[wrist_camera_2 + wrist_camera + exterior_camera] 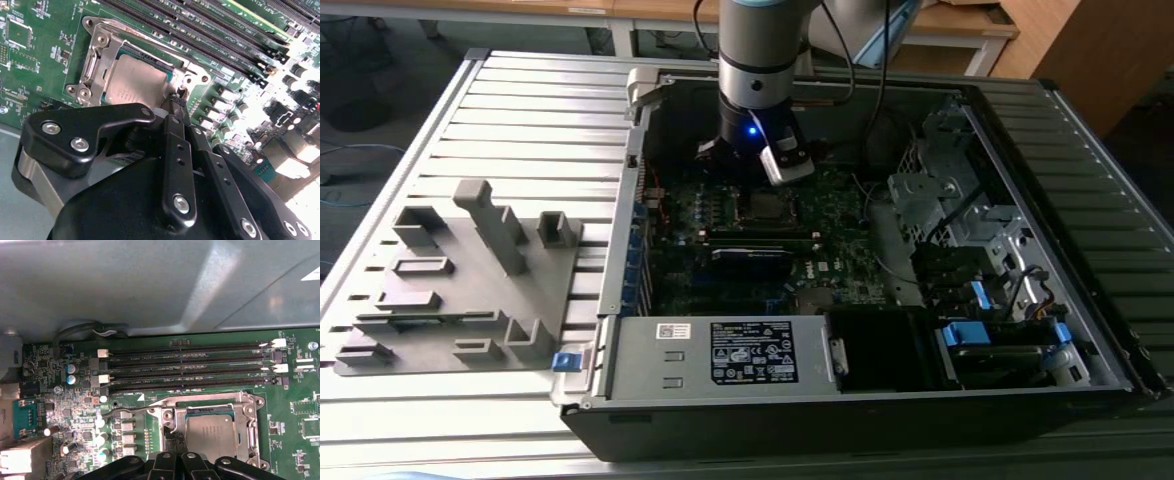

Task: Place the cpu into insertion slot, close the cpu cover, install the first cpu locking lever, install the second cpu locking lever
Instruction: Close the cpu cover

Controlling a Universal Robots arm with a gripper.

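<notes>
While a cpu locking lever [125, 411] seems not yet latched, the jaws, pinched shut, sit at the edge of the closed cpu cover [248, 427] over the seated cpu [210, 430], so lever installing looks in hand, calling for a firm downward hooking push.

A dull, silver-grey metal face is shown by the cpu [135, 80]. The cpu cover [92, 60] around it is seen as bare, bright metal, smooth and catching the light. The circuit board [45, 55] is coated in a glossy green finish, and the memory slots [190, 372] are moulded in black plastic with a slight sheen. The gripper [176, 100] is finished in matt black and fastened with shiny metal screws [181, 202]. In the exterior view, the worktop [520, 110] is formed of ribbed, pale grey metal, and a matt grey plastic holder [454, 290] is carried on it.
</notes>
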